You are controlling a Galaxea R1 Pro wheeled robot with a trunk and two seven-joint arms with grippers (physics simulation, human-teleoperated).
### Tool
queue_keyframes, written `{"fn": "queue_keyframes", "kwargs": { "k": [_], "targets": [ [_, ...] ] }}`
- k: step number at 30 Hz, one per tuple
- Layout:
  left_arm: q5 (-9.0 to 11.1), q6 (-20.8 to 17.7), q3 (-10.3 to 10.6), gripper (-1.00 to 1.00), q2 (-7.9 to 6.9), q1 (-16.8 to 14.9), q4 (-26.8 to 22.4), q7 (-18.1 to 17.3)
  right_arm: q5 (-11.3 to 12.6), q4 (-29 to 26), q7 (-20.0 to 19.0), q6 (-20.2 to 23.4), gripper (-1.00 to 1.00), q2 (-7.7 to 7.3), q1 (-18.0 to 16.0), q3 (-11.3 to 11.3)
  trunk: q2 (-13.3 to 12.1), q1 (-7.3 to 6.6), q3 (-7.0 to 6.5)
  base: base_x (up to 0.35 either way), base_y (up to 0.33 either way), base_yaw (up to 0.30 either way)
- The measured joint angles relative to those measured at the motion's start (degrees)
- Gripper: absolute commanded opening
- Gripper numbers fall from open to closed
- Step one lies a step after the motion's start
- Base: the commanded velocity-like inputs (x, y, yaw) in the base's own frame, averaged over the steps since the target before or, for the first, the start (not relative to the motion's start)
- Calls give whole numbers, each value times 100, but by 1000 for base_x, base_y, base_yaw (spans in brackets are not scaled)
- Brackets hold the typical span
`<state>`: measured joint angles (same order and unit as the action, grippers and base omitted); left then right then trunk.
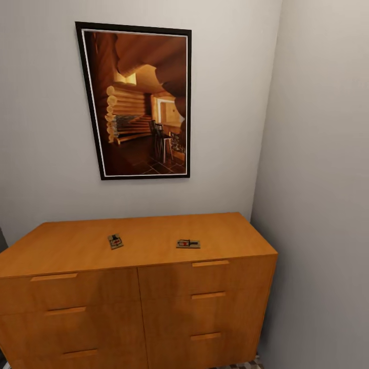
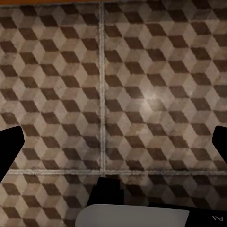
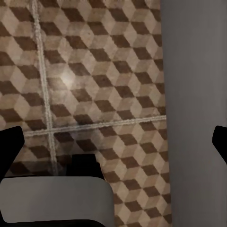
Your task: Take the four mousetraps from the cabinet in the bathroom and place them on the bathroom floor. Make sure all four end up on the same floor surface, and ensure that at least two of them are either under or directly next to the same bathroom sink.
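Facing the cabinet [image 1: 138,287] in the corner, I had two mousetraps in sight on its flat top: the left mousetrap [image 1: 115,241] lay askew near the middle, and the right mousetrap [image 1: 188,244] sat well apart from it, close to the front edge above the right-hand drawers. A framed picture [image 1: 138,102] hung on the wall above. Both wrist cameras looked down on the bathroom floor [image 2: 142,85], its cube-pattern tiles bare where I could see them, and the right one also caught a strip of grey wall [image 3: 194,94]. The left fingers [image 2: 9,146] stood wide apart at the frame edges with nothing between them, and the right fingers [image 3: 10,144] were just as wide and empty. By my reckoning, at least these two traps were not yet down; I could not tell where the other two were, and no sink was in sight
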<state>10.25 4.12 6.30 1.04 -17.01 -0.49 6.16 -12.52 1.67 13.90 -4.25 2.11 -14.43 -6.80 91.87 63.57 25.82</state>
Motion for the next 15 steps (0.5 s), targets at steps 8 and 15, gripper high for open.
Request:
{"fn": "queue_keyframes", "kwargs": {
  "k": [8,15],
  "targets": [
    [16,2,10,100,0,0,0,0,-10,0,-12,18,100,0,0,12,0,0,0,0,0,0],
    [18,0,17,100,0,0,0,6,-18,0,-16,20,100,0,0,16,0,0,0,0,0,0]
  ]
}}
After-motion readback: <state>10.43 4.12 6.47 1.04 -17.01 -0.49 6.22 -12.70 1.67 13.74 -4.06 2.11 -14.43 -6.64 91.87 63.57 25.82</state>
